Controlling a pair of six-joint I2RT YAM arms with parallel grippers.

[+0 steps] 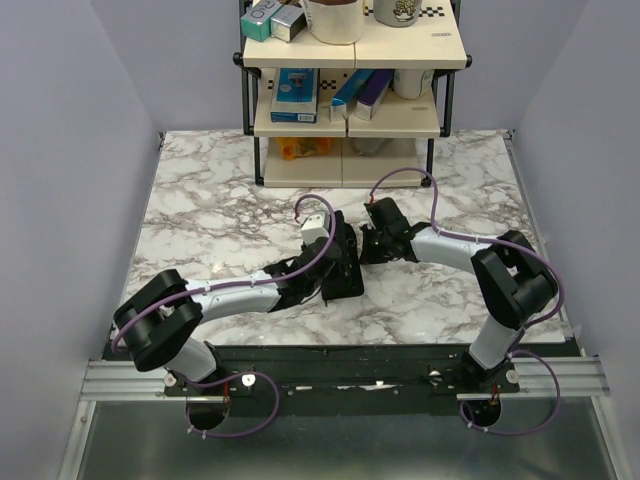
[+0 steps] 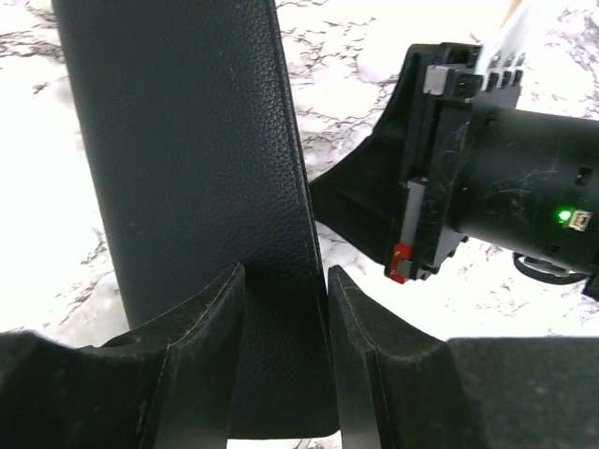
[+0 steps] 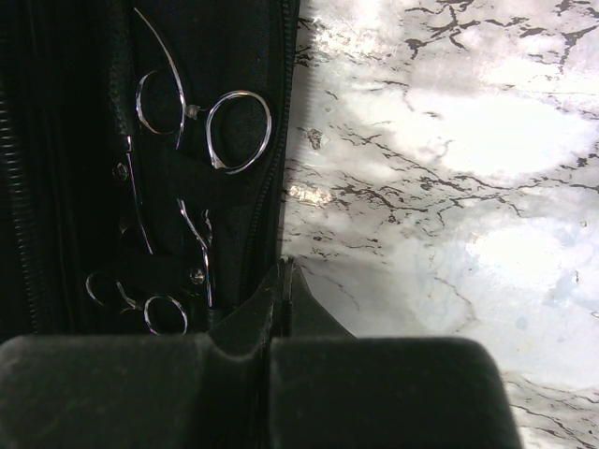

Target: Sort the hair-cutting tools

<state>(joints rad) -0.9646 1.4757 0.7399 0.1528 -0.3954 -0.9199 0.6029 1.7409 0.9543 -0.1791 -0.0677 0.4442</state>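
A flat black pouch (image 1: 345,280) lies at the middle of the marble table, between both grippers. In the right wrist view it is open (image 3: 56,140), with silver scissors (image 3: 211,126) and a second, smaller pair (image 3: 154,304) strapped inside. No combs are in view. My right gripper (image 1: 368,245) is shut (image 3: 284,271), pinching the pouch's zipper edge. It also shows in the left wrist view (image 2: 360,201), touching that edge. My left gripper (image 1: 340,262) is open, its fingers astride the right side of the pouch's leather panel (image 2: 187,140), with the gripper (image 2: 285,281) over its near end.
A shelf unit (image 1: 350,115) stands at the table's back edge. It holds a blue box (image 1: 295,95), a purple box (image 1: 372,92) and a white pot (image 1: 335,20) on top. Grey walls close in both sides.
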